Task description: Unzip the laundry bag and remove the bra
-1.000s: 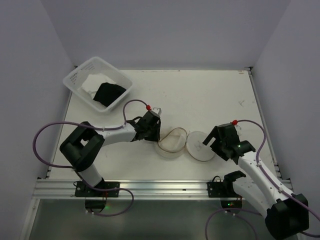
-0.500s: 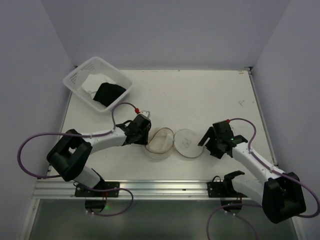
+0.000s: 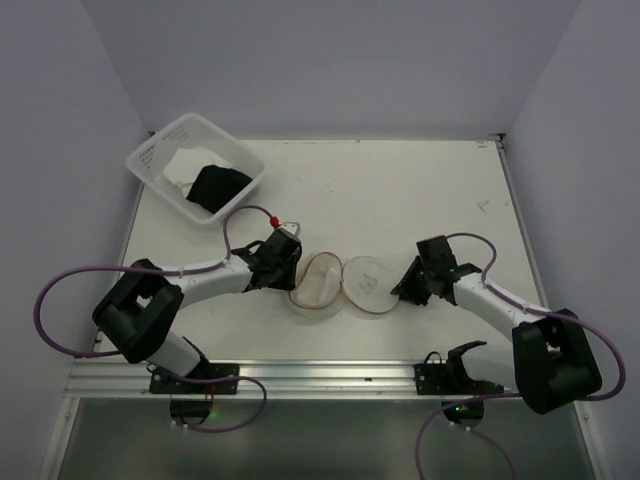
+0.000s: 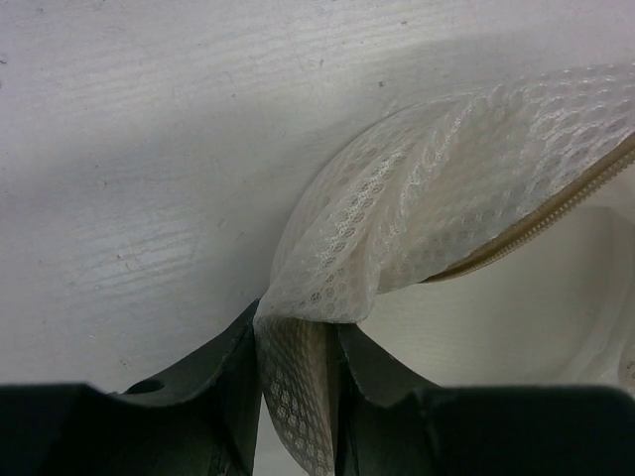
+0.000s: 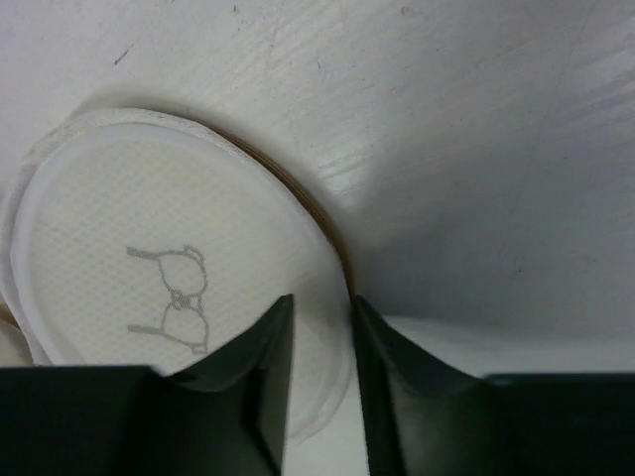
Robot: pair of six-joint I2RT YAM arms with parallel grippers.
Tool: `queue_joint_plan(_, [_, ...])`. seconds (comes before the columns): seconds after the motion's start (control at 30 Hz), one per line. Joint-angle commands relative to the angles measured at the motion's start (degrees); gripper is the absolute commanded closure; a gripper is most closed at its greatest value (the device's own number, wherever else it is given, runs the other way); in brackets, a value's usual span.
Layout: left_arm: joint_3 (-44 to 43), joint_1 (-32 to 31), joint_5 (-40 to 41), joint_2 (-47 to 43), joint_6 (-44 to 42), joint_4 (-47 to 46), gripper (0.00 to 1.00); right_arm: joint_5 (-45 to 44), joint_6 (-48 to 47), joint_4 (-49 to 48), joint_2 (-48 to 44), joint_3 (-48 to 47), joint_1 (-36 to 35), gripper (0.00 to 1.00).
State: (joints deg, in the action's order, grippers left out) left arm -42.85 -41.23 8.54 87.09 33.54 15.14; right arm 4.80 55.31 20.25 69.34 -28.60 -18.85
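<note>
Mesh this thin weighs almost nothing and has no stiffness of its own. The bag (image 3: 340, 287) lies at the near middle of the table (image 3: 420, 190), between my arms and spread into two round halves, well apart from the tub (image 3: 150, 150) at the far left corner. My left gripper (image 4: 296, 342) is clamped on a fold of the mesh wall, which bunches and stretches toward the zip (image 4: 541, 230). My right gripper (image 5: 319, 332) is closed on the rim of the flat face, beside the pictogram (image 5: 171, 297). That face looks firmer, a disc that keeps its shape. I judge the rim and zip tape the best holds, since loose mesh will slip and drag. Something pale lies in the left half, but I cannot tell if it is the bra. If so, it should be soft and light, best pinched at an edge.
</note>
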Motion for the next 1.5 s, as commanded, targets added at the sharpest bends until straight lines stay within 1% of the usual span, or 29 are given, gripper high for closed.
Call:
queue_joint_plan(0.0, [0.7, 0.4, -0.5, -1.0, -0.9, 1.2, 0.68, 0.5, 0.5, -0.5, 0.3, 0.4, -0.2, 0.76])
queue_joint_plan(0.03, [0.4, 0.3, -0.6, -1.2, -0.9, 1.2, 0.69, -0.3, 0.2, 0.7, -0.3, -0.1, -0.2, 0.91])
queue_joint_plan(0.07, [0.2, 0.4, -0.7, -1.3, -0.8, 1.2, 0.72, -1.3, -0.9, 2.0, -2.1, -0.7, -0.3, 0.98])
queue_joint_plan(0.1, [0.0, 0.4, -0.9, -1.4, -0.8, 1.2, 0.73, -3.9, -1.7, 4.9, -3.1, -2.2, -0.2, 1.00])
queue_joint_plan(0.17, [-1.4, 0.4, -1.1, -1.1, -1.0, 1.1, 0.79, -6.6, -3.4, 8.0, -5.7, -4.2, -0.2, 1.00])
queue_joint_plan(0.2, [-2.1, 0.3, -1.4, -0.8, -1.1, 1.1, 0.80, -8.2, -5.3, 11.1, -8.3, -6.4, -0.2, 1.00])
queue_joint_plan(0.23, [-3.5, 0.3, -1.8, -0.5, -1.3, 1.1, 0.81, -11.2, -6.3, 12.7, -9.6, -7.7, -0.2, 1.00])
queue_joint_plan(0.33, [-6.6, -0.1, -2.8, 1.0, -1.5, 0.6, 0.85, -15.6, -11.1, 17.5, -13.1, -13.0, -0.3, 1.00])
queue_joint_plan(0.37, [-7.6, -0.4, -3.4, 1.5, -1.5, 0.4, 0.87, -16.3, -13.6, 18.3, -13.5, -15.3, -0.3, 1.00])
queue_joint_plan(0.47, [-12.2, -1.0, -4.1, 4.7, -1.5, 0.5, 0.90, -19.0, -16.9, 22.3, -12.9, -19.0, -0.6, 1.00])
queue_joint_plan(0.6, [-19.6, -3.1, -5.7, 10.5, -0.8, 0.5, 0.93, -22.4, -19.0, 26.3, -11.9, -24.6, -2.3, 1.00])
queue_joint_plan(0.67, [-21.7, -4.0, -5.9, 12.2, -0.1, 0.4, 0.95, -23.0, -19.9, 26.6, -11.8, -26.1, -3.8, 1.00])
queue_joint_plan(0.77, [-24.1, -6.0, -7.3, 14.8, 0.6, -1.1, 0.96, -19.7, -22.6, 24.1, -11.1, -28.0, -6.0, 1.00])
queue_joint_plan(0.8, [-24.5, -6.3, -8.3, 15.5, 0.9, -2.3, 0.96, -16.3, -22.8, 22.2, -10.7, -28.5, -6.6, 1.00])
queue_joint_plan(0.97, [-23.0, -7.3, -11.5, 16.4, 4.2, -6.5, 0.96, -7.8, -20.8, 15.2, -6.1, -28.4, -12.0, 1.00])
queue_joint_plan(1.0, [-21.8, -7.3, -12.3, 16.3, 4.9, -8.1, 0.96, -5.7, -19.9, 11.2, -4.3, -26.8, -12.4, 1.00])
queue_joint_plan(1.03, [-21.1, -7.3, -12.7, 16.2, 5.9, -8.9, 0.96, -1.6, -18.9, 9.0, -3.4, -25.9, -12.9, 1.00])
queue_joint_plan(1.13, [-18.6, -7.3, -14.0, 15.7, 7.7, -11.5, 0.96, 3.9, -15.5, -0.2, 0.3, -21.9, -14.7, 1.00])
queue_joint_plan(1.23, [-16.0, -7.3, -13.5, 14.7, 9.0, -12.8, 0.94, 7.3, -12.4, -8.4, 4.3, -18.1, -15.1, 1.00])
queue_joint_plan(1.27, [-15.3, -7.3, -13.4, 14.3, 9.3, -13.3, 0.94, 9.8, -11.2, -10.4, 5.3, -17.0, -15.2, 1.00])
queue_joint_plan(1.3, [-13.8, -7.3, -12.8, 13.4, 9.6, -13.9, 0.93, 10.7, -10.6, -14.0, 6.2, -15.1, -15.2, 1.00])
queue_joint_plan(1.4, [-11.5, -7.2, -10.7, 12.0, 10.8, -14.1, 0.91, 13.1, -9.3, -20.4, 9.2, -11.2, -15.3, 1.00])
queue_joint_plan(1.47, [-10.3, -7.1, -10.1, 11.4, 11.3, -14.0, 0.87, 14.7, -8.8, -24.5, 11.8, -8.7, -15.3, 1.00])
